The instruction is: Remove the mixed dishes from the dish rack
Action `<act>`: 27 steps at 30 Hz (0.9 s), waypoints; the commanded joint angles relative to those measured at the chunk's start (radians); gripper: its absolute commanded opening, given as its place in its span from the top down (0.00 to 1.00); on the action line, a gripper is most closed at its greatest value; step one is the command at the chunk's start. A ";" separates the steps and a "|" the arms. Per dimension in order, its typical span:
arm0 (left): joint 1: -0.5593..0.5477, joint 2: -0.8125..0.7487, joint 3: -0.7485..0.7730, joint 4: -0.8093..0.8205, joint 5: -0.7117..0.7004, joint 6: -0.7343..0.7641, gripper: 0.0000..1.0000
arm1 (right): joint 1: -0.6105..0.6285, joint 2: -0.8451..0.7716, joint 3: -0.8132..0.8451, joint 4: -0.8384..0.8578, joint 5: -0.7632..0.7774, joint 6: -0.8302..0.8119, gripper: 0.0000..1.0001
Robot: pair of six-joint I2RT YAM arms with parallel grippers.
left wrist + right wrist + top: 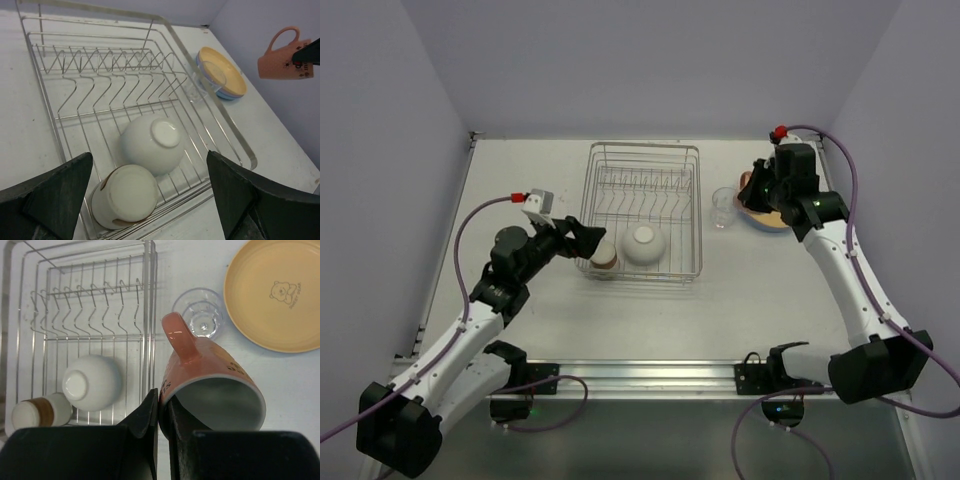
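Observation:
The silver wire dish rack [645,160] holds a white bowl [645,245], upside down, and a small white cup with a brown band [604,256], also upside down, at the front left corner. My left gripper [592,240] is open and empty, just left of the cup; in the left wrist view the cup [125,196] and bowl [150,142] lie between its fingers. My right gripper [162,400] is shut on the rim of the salmon-pink mug [215,375], held above the table right of the rack. The clear glass [723,207] and the plate stack, yellow on top [275,295], stand on the table.
The plate tines [100,75] in the rack are bare. Lilac and blue plate edges [227,95] show under the yellow plate. Grey walls close in the table on the left, back and right. A mounting rail [650,375] runs along the near edge.

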 commanded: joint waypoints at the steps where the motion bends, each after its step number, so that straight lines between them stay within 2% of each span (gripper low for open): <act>1: 0.008 -0.033 -0.062 0.039 -0.076 -0.010 0.00 | -0.001 0.029 -0.022 0.009 0.048 -0.020 1.00; 5: 0.008 -0.056 -0.102 0.048 -0.094 0.008 0.00 | -0.003 0.074 -0.059 0.025 0.045 -0.019 1.00; 9: 0.008 -0.076 -0.161 0.088 -0.106 0.019 0.00 | -0.001 0.086 -0.212 0.108 0.042 -0.010 1.00; 12: 0.008 -0.082 -0.192 0.117 -0.114 0.028 0.00 | -0.001 0.101 -0.258 0.139 0.065 0.003 1.00; 19: 0.007 -0.134 -0.220 0.109 -0.160 0.051 0.00 | -0.001 0.126 -0.235 0.133 0.120 0.007 1.00; 27: 0.007 -0.208 -0.224 0.074 -0.209 0.066 0.00 | -0.001 0.282 -0.157 0.085 0.175 0.013 1.00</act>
